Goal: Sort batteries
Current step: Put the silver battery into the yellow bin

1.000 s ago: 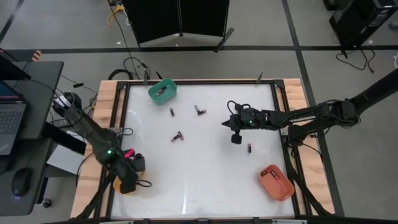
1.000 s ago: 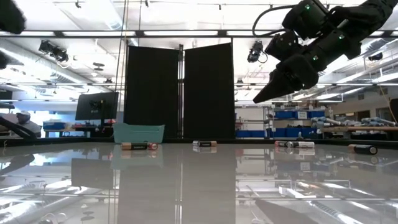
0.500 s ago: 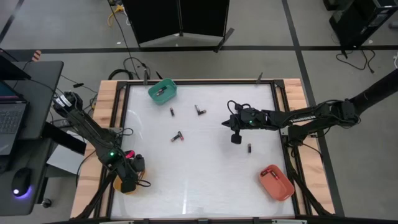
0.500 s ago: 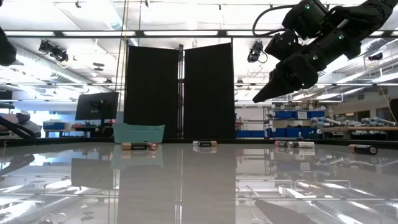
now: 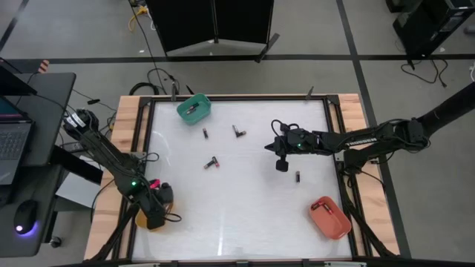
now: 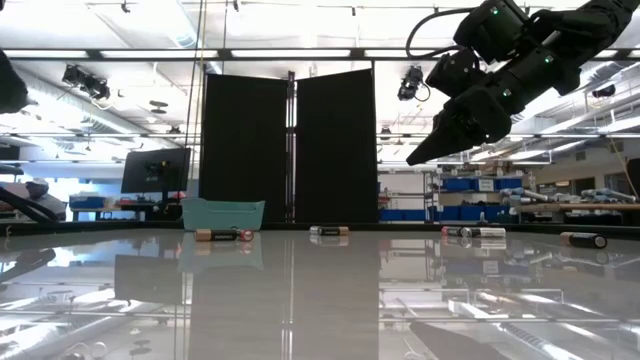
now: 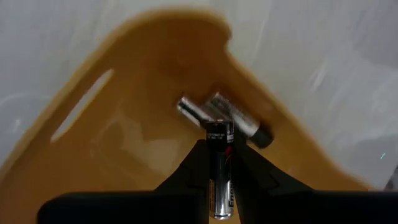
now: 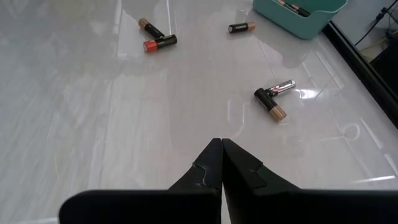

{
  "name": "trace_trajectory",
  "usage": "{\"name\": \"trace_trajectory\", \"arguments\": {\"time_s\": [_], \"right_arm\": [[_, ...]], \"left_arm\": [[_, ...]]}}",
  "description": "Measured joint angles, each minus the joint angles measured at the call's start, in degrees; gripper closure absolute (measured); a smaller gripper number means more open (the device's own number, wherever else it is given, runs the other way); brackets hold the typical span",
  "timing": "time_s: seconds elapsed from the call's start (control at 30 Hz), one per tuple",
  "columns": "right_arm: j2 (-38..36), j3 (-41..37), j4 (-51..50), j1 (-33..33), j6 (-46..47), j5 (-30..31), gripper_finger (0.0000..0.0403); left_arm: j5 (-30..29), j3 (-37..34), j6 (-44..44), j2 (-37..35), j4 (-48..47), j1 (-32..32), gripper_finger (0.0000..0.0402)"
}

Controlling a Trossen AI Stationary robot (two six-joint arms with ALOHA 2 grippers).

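My left gripper [image 5: 154, 210] hovers over the orange-brown bin [image 5: 145, 220] at the table's near left corner, shut on a dark and silvery battery [image 7: 219, 163]. Two silvery batteries [image 7: 219, 113] lie on that bin's floor [image 7: 143, 143]. My right gripper [image 5: 282, 165] hangs shut and empty, high above the table's right half [image 6: 415, 158]. Loose batteries lie on the table: one [image 5: 205, 133], a touching pair [image 5: 237, 132], another pair [image 5: 213, 162], and one [image 5: 297, 176] near the right gripper. Two more rest in the green bin [image 5: 194, 108]. My left gripper pinches the battery's body [image 7: 219, 183] between its two fingers [image 7: 193, 169], coming from above and pointing down into the orange-brown bin. The battery lies along the fingers, and its dark, red-banded end [image 7: 219, 130] sticks out past the fingertips. It is lifted clear above the two batteries in the bin.
A red-orange bin [image 5: 329, 217] sits at the near right corner. A black frame [image 5: 335, 133] and wooden borders run round the white table. Open table surface spreads across the near middle [image 5: 237, 215]. A desk with a laptop [image 5: 15, 141] stands left of the table.
My left arm has sunk a little toward the orange-brown bin, as the low view shows. My right arm and the batteries on the table have kept still.
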Motion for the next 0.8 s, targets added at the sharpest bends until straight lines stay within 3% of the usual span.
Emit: {"name": "trace_trajectory", "arguments": {"time_s": [0.27, 0.6, 0.8], "right_arm": [[0.0, 0.0, 0.0, 0.0, -0.1, 0.0, 0.039], [0.0, 0.0, 0.0, 0.0, -0.1, 0.0, 0.039], [0.0, 0.0, 0.0, 0.0, 0.0, 0.0, 0.039]], "left_arm": [[-5.4, -0.1, -11.2, 0.0, 0.9, 0.0, 0.0358], [-6.3, -0.1, -20.5, 0.1, -3.3, 0.0, 0.0358], [-10.1, -0.1, -24.6, 0.1, -4.2, 0.0, 0.0357]]}}
